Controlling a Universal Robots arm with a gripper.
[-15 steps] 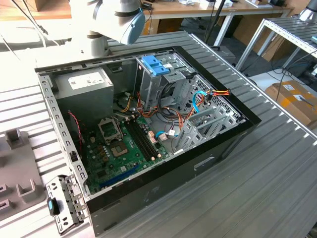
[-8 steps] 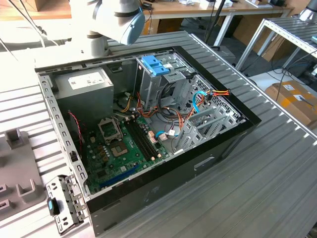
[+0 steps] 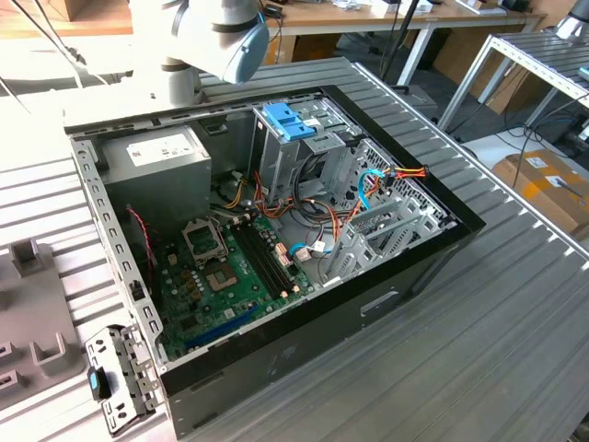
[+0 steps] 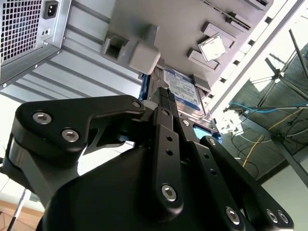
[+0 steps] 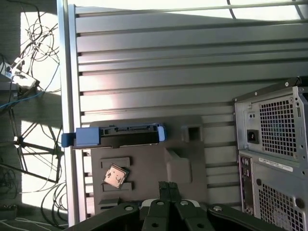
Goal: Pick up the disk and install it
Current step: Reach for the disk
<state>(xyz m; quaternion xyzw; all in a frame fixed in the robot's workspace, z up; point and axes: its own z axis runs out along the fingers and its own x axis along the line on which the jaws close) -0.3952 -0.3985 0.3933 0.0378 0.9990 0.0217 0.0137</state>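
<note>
Exterior view, at 9 o'clock of the open computer case [image 3: 386, 295]: grey fixture [image 3: 51, 313] on the table. In the first wrist view, the disk [image 5: 115, 135] stands on edge in it, not yet picked up. The jaws are closed together, empty, apart from it. Pickup and installation are left to do.

- The disk [image 5: 113, 136] sits on a grey fixture plate [image 5: 144, 161], blue rails showing.
- A small square chip [image 5: 115, 176] rests in a recess of that plate, near the disk.
- The gripper [image 5: 168, 185], fingers pressed together, is apart from the disk.
- A computer case [image 5: 276, 159] stands on the ribbed table [image 5: 159, 62].
</note>
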